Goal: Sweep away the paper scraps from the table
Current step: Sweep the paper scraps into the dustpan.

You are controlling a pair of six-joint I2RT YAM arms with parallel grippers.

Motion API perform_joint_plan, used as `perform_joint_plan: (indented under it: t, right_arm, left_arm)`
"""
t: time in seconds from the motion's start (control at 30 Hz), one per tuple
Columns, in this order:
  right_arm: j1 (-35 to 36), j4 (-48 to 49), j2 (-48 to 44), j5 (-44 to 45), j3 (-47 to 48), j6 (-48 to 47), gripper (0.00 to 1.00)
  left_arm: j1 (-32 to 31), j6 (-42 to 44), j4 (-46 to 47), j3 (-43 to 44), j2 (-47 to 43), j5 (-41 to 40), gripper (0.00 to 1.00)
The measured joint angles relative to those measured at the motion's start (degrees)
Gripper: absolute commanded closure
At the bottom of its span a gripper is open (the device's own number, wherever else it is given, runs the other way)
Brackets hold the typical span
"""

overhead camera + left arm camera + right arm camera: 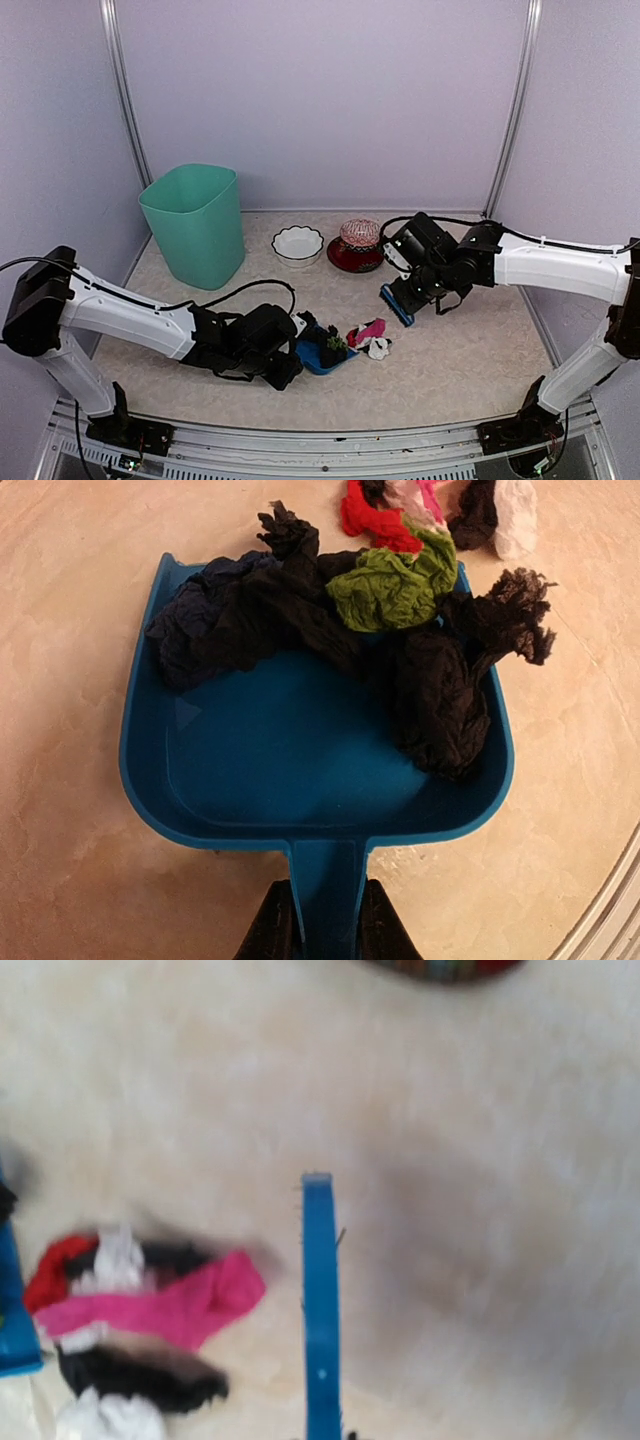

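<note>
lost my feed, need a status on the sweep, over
Left gripper shut on dustpan handle, right gripper shut on brush. Some scraps in the dustpan, loose clump just beyond its lip. Nothing between brush and clump.

Crinkled matt paper scraps [430, 705] lie in a glossy plastic dustpan [280, 775].

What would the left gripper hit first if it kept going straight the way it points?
The left gripper holds the dustpan by its handle, so the pan leads. Just beyond its front edge lie loose paper scraps, which it would likely meet first.
</note>
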Motion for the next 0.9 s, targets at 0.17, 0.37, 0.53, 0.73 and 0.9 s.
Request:
perform_joint_plan:
  t: [0.17, 0.37, 0.53, 0.73, 0.9]
  right_arm:
    - [2.2, -2.0, 0.0, 0.1, -2.1, 5.1, 1.00]
    - [3.8, -3.0, 1.5, 0.5, -2.7, 12.0, 1.00]
    - [5.1, -1.0, 3.8, 0.0, -2.7, 14.7, 1.00]
    - [6.4, 1.5, 5.9, -1.9, -1.9, 14.0, 1.00]
    - [8.1, 2.2, 6.7, -2.8, -1.5, 12.9, 1.00]
  left_arm:
    - [-2.2, -1.1, -1.0, -0.5, -0.7, -0.2, 1.00]
    - [-3.4, -1.7, -1.0, -0.8, -0.6, -0.3, 1.00]
    - [-3.6, -1.7, -0.8, -0.6, 1.3, -0.3, 1.00]
    - [-3.7, -1.7, 0.6, 0.5, 3.4, -0.4, 1.00]
    - [-3.4, -1.7, 1.3, 1.8, 4.9, -0.3, 1.00]
